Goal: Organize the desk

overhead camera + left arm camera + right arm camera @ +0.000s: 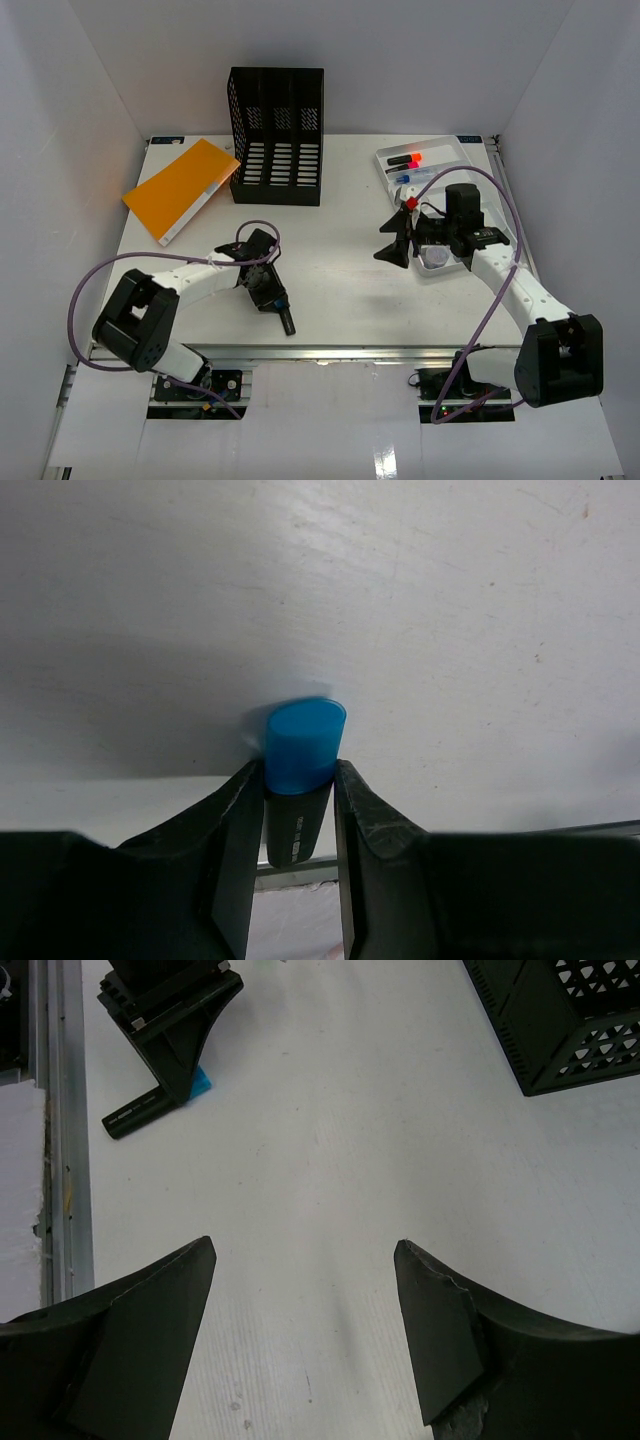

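near the front edge of the desk (340, 290), your left gripper (298, 775) has its fingers pressed against both sides of the blue-capped marker (303, 742), which lies flat on the surface. gripping at the cap end should let you lift it without it rolling. your right gripper (302, 1250) hangs wide apart and empty over bare desk beside the white tray (452, 148), likely so it does not cross the left arm. the marker probably belongs in that tray with the other pens (405, 160).
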Tool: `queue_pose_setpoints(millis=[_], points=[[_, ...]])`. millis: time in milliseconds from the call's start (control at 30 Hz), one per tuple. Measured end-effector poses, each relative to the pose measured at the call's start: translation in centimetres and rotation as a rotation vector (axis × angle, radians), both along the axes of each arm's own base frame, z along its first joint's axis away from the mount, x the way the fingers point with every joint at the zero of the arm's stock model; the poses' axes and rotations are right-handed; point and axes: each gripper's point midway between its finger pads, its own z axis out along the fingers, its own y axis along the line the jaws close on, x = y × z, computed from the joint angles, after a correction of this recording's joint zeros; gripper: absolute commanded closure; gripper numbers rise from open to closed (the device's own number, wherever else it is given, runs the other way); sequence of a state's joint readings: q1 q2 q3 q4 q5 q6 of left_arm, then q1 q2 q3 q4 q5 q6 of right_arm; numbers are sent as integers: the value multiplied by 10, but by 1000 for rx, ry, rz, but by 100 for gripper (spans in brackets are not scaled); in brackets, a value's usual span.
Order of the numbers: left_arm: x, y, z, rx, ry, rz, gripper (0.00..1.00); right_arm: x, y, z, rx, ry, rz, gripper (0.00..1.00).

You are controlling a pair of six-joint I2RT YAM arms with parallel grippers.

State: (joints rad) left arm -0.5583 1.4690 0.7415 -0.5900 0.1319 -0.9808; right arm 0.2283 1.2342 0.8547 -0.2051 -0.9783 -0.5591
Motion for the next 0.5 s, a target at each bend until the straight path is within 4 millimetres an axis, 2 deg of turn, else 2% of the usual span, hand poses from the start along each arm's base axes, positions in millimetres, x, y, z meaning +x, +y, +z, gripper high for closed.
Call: queue_pose_setpoints(millis=[500], points=[[10,-12,-1,24,50,-155,46,-5,0,0,6,-19,24,21]])
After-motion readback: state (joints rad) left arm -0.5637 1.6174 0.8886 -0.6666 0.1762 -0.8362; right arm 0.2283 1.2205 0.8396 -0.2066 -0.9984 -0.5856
